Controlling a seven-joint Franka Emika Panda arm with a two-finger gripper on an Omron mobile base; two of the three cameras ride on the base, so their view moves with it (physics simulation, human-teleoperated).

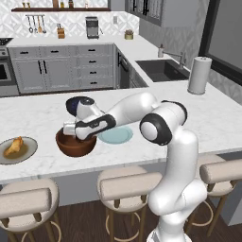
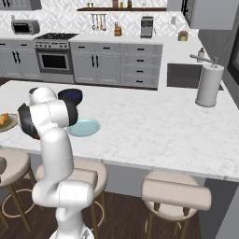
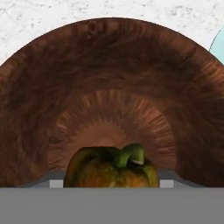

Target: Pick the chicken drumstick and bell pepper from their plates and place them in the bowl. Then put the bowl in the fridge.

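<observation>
My gripper [image 1: 70, 131] hangs just over the reddish-brown wooden bowl [image 1: 75, 147], shut on the bell pepper [image 3: 112, 168]. In the hand view the orange-green pepper with its green stem sits between the fingertips, above the inside of the bowl [image 3: 109, 87]. The golden chicken drumstick [image 1: 14, 147] lies on the grey plate [image 1: 29, 153] at the counter's left. The light teal plate [image 1: 116, 136] lies bare just right of the bowl. The right base view shows the drumstick [image 2: 3, 119] and the teal plate [image 2: 84, 128], while my arm hides the bowl there. The fridge is out of view.
A dark blue glossy bowl [image 1: 77, 104] stands right behind my hand. A paper towel roll [image 1: 199, 75] and a sink [image 1: 160, 70] are at the far right. Padded stools [image 1: 127, 186] line the counter's near edge.
</observation>
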